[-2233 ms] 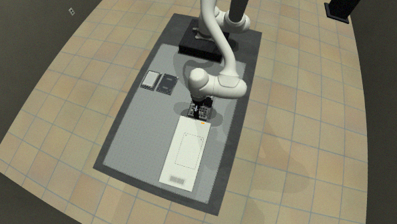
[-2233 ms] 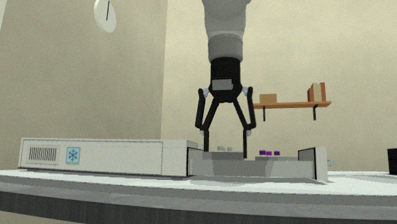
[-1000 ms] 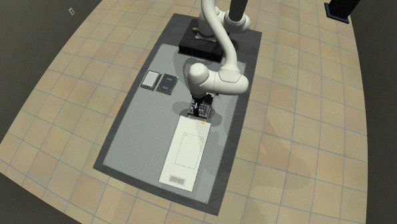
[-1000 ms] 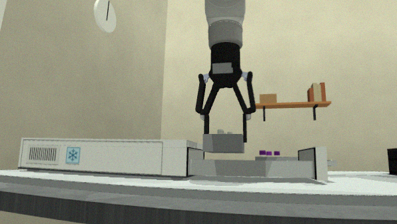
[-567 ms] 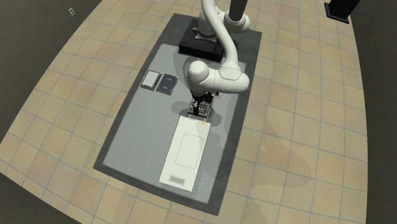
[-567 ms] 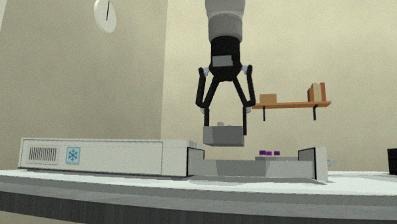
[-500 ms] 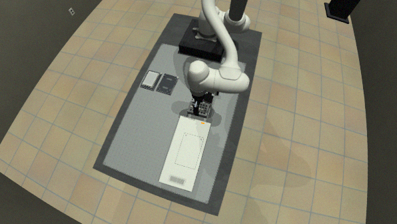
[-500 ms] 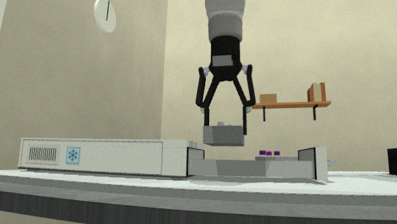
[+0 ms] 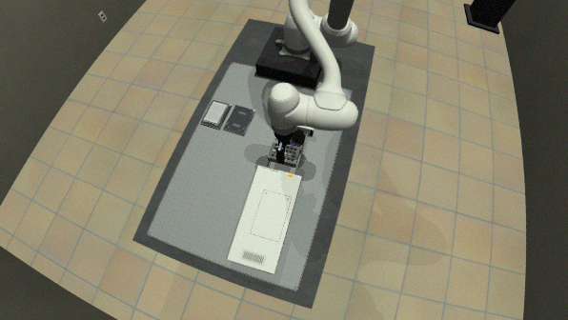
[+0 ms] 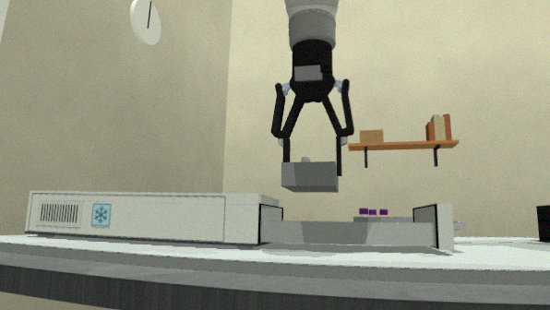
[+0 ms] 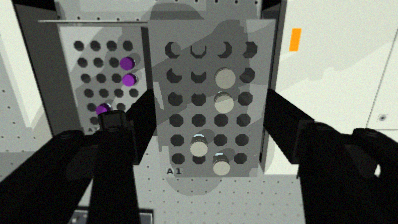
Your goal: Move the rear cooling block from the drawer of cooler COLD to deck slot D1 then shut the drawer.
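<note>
The tool (image 10: pixel 312 152), partly closed on the rear cooling block (image 10: pixel 309 176) above the open drawer (image 10: pixel 351 232), must next carry it level to slot D1 (image 9: pixel 238 120).

The grey speckled bench (image 9: pixel 205 190) carries a long white cooler box (image 9: pixel 267 219) just beyond the end effector (image 10: pixel 310 159), and two flat rectangular deck slots, one pale (image 9: pixel 215 114), one dark (image 9: pixel 239 120), off to its side.
</note>
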Motion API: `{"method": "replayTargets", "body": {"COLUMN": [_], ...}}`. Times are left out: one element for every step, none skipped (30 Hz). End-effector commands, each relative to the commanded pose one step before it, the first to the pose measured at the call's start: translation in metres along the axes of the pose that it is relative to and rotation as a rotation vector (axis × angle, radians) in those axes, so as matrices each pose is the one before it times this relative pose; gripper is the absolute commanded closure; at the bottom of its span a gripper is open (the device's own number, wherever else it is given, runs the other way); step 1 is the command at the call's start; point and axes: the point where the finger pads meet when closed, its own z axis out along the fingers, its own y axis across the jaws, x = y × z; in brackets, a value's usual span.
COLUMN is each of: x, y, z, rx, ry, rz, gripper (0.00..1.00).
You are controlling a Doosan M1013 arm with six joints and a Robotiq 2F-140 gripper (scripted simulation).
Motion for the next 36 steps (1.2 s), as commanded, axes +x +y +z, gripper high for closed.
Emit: {"method": "replayTargets", "body": {"x": [0.00016, 0.00000, 0.00000, 0.00000, 0.00000, 0.00000, 0.00000, 0.00000, 0.00000, 0.00000, 0.00000, 0.00000, 0.00000, 0.00000, 0.00000, 0.00000, 0.00000, 0.00000, 0.00000, 0.00000, 0.00000, 0.00000, 0.00000, 0.00000, 0.00000, 0.00000, 0.00000, 0.00000, 0.00000, 0.00000, 0.00000, 0.00000, 0.00000, 0.00000, 0.00000, 0.00000], "y": [0.00048, 0.00001, -0.00001, 0.00000, 0.00000, 0.00000, 0.00000, 0.00000, 0.00000, 0.00000, 0.00000, 0.00000, 0.00000, 0.00000, 0.00000, 0.00000, 0.00000, 0.00000, 0.00001, -0.00001, 0.00000, 0.00001, 0.00001, 0.00000, 0.00001, -0.00003, 0.00000, 0.00000, 0.00000, 0.00000, 0.00000, 0.00000, 0.00000, 0.00000, 0.00000, 0.00000], "z": [-0.00178, -0.00135, -0.00132, -0.00133, -0.00133, -0.00133, -0.00133, -0.00133, -0.00133, -0.00133, -0.00133, -0.00133, -0.00133, -0.00133, -0.00133, -0.00133, 0.00000, 0.00000, -0.00135, -0.00132, -0.00133, -0.00001, -0.00001, -0.00001, 0.00007, -0.00002, 0.00000, 0.00000, 0.00000, 0.00000, 0.00000, 0.00000, 0.00000, 0.00000, 0.00000, 0.00000], "rx": [-0.00141, 0.00001, -0.00001, 0.00000, 0.00000, 0.00000, 0.00000, 0.00000, 0.00000, 0.00000, 0.00000, 0.00000, 0.00000, 0.00000, 0.00000, 0.00000, 0.00000, 0.00000, 0.00001, -0.00001, 0.00000, 0.00001, 0.00001, 0.00000, -0.00008, 0.00009, 0.00000, 0.00000, 0.00000, 0.00000, 0.00000, 0.00000, 0.00000, 0.00000, 0.00000, 0.00000], "ry": [0.00057, 0.00000, 0.00000, 0.00000, 0.00000, 0.00000, 0.00000, 0.00000, 0.00000, 0.00000, 0.00000, 0.00000, 0.00000, 0.00000, 0.00000, 0.00000, 0.00000, 0.00000, 0.00000, 0.00000, 0.00000, 0.00000, 0.00000, 0.00000, -0.00001, -0.00001, 0.00000, 0.00000, 0.00000, 0.00000, 0.00000, 0.00000, 0.00000, 0.00000, 0.00000, 0.00000], "rz": [0.00013, 0.00000, 0.00000, 0.00000, 0.00000, 0.00000, 0.00000, 0.00000, 0.00000, 0.00000, 0.00000, 0.00000, 0.00000, 0.00000, 0.00000, 0.00000, 0.00000, 0.00000, 0.00000, 0.00000, 0.00000, 0.00000, 0.00000, 0.00000, -0.00001, 0.00000, 0.00000, 0.00000, 0.00000, 0.00000, 0.00000, 0.00000, 0.00000, 0.00000, 0.00000, 0.00000], "gripper": [0.90, 0.90, 0.90, 0.90, 0.90, 0.90, 0.90, 0.90, 0.90, 0.90, 0.90, 0.90, 0.90, 0.90, 0.90, 0.90, 0.90, 0.90, 0.90, 0.90, 0.90, 0.90, 0.90, 0.90, 0.90, 0.90, 0.90, 0.90, 0.90, 0.90, 0.90, 0.90, 0.90, 0.90, 0.90, 0.90]}}
